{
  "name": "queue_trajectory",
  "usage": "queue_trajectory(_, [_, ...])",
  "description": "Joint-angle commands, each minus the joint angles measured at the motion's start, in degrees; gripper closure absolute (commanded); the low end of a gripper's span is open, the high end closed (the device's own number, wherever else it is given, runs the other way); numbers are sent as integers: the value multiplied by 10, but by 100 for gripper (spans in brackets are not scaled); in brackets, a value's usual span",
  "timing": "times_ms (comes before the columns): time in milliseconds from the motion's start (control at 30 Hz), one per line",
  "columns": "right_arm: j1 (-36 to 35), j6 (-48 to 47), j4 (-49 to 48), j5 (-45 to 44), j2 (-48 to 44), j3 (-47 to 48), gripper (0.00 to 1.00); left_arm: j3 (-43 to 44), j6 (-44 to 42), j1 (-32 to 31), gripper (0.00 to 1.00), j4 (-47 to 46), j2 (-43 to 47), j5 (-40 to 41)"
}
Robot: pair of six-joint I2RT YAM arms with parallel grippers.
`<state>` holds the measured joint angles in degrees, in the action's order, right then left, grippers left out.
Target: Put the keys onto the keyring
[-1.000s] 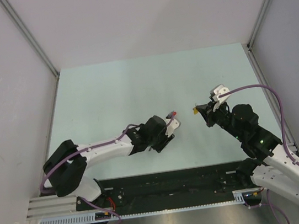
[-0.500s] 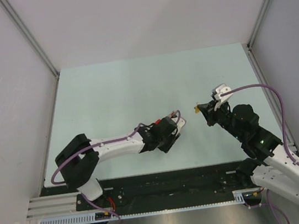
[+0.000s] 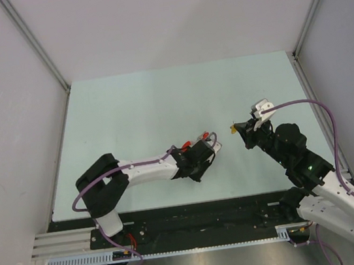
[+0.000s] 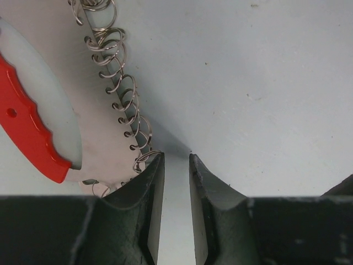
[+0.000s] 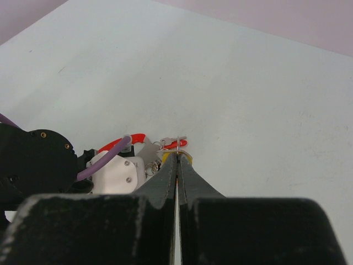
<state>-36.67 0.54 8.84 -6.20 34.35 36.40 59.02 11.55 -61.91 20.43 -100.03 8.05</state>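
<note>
The keyring (image 4: 33,118), a red curved band with a pale grey tag, lies at the left of the left wrist view. A chain of small metal rings (image 4: 118,83) runs from it down to my left gripper's left fingertip. My left gripper (image 4: 176,157) stands open by a narrow gap, and only bare table shows between the jaws. From above it (image 3: 210,146) sits low over the keyring, next to a red key (image 3: 205,135). My right gripper (image 5: 177,156) is shut on the yellow-orange key (image 5: 188,158), held above the table just right of the keyring (image 5: 124,139).
The pale green table (image 3: 159,102) is walled by grey panels at the left, back and right. A black strip (image 3: 195,212) runs along the near edge by the arm bases. A purple cable (image 3: 305,104) loops off the right wrist.
The left arm has reached further right toward the right gripper and settled by the keyring, and its jaws have narrowed. The right arm and its key have stayed put.
</note>
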Motion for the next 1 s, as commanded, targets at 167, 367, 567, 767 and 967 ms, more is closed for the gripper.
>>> queue_trajectory(167, [-1,7,-12,-7,-3,0,100,14,28,-3,72,7,14,26])
queue_trajectory(367, [0,7,-12,-3,-2,0,100,14,32,-1,74,7,11,48])
queue_trajectory(567, [-1,8,-11,-7,-12,0,100,3,30,-1,76,-6,55,60])
queue_trajectory(767, [0,7,-10,-4,-9,0,100,-26,30,14,72,-29,114,36])
queue_trajectory(967, [-1,7,-10,-1,-10,0,100,-51,4,58,72,-40,113,-32])
